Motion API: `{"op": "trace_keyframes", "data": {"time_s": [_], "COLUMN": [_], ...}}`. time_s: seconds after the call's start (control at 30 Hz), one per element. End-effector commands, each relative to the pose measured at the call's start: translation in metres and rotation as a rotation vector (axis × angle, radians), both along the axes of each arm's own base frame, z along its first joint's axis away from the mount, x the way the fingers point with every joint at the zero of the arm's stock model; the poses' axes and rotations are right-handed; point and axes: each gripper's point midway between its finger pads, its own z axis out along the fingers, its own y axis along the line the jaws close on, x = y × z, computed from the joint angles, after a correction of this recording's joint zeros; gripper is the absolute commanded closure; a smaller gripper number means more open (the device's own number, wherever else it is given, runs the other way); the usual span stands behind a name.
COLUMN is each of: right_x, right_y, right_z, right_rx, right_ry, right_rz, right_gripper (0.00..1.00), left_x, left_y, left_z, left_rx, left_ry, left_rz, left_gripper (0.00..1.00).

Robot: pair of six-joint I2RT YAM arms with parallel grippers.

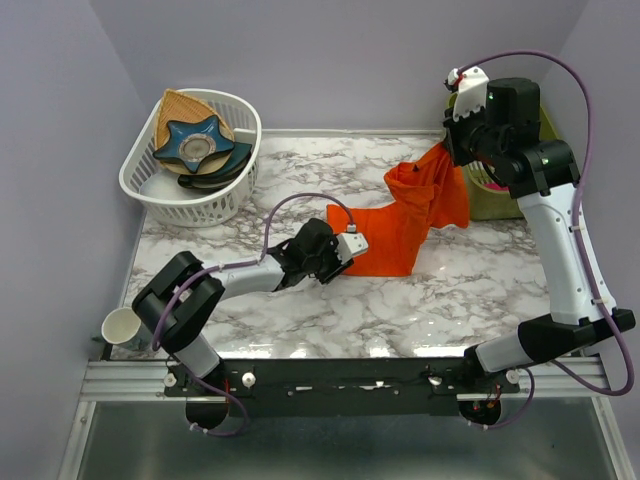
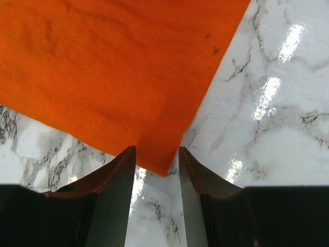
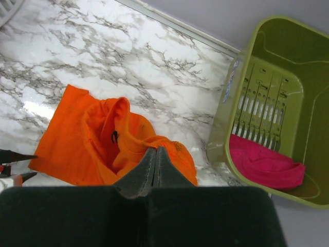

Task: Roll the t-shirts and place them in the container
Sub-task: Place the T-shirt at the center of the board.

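The bright orange t-shirt [image 1: 400, 225] lies partly on the marble table, with one end lifted toward the back right. My right gripper [image 1: 450, 152] is shut on a bunched fold of the shirt's raised end, and the right wrist view shows its jaws [image 3: 156, 150] pinched on orange fabric [image 3: 77, 139]. My left gripper [image 1: 352, 245] is open and low over the table at the shirt's near-left corner. In the left wrist view the corner of the shirt [image 2: 113, 67] points into the gap between the two fingers [image 2: 157, 154], untouched by either.
A white basket [image 1: 140, 180] at the back left holds a blue star-shaped dish [image 1: 195, 143] and a tan woven fan piece [image 1: 180, 105]. A green bin [image 3: 231, 103] at the back right holds a pink item [image 3: 264, 164]. A paper cup [image 1: 122, 327] stands at the near-left edge.
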Motion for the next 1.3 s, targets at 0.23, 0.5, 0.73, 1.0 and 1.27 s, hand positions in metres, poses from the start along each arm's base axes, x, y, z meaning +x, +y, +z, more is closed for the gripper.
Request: {"op": "trace_keyframes", "data": {"time_s": [0.23,0.5,0.73,1.0,1.27], "right_x": [0.004,0.006,0.005,0.007,-0.012], "right_y": [0.005,0.004,0.006,0.006,0.012], "right_z": [0.009,0.009,0.007,-0.003,-0.013], "right_rx": [0.043,0.050,0.053,0.052,0.149], "right_ry": [-0.023,-0.022,-0.013,0.012,0.084], "right_rz": [0.018,0.014,0.021,0.016,0.046], "right_gripper": [0.99,0.99,0.99,0.99,0.99], "left_x": [0.006,-0.012,-0.005,0.003,0.033], "left_y": [-0.004,-0.003,-0.003,-0.004,0.057], "left_z": [-0.013,-0.008,-0.016,-0.009,0.116], "left_rx": [0.060,0.031,0.051,0.070,-0.104], "left_ry": [0.048,0.110,0.118,0.099,0.027], "left_rz": [0.026,0.000,0.041,0.053,0.183], "left_gripper": [0.70,0.58,0.67,1.00,1.00]}}
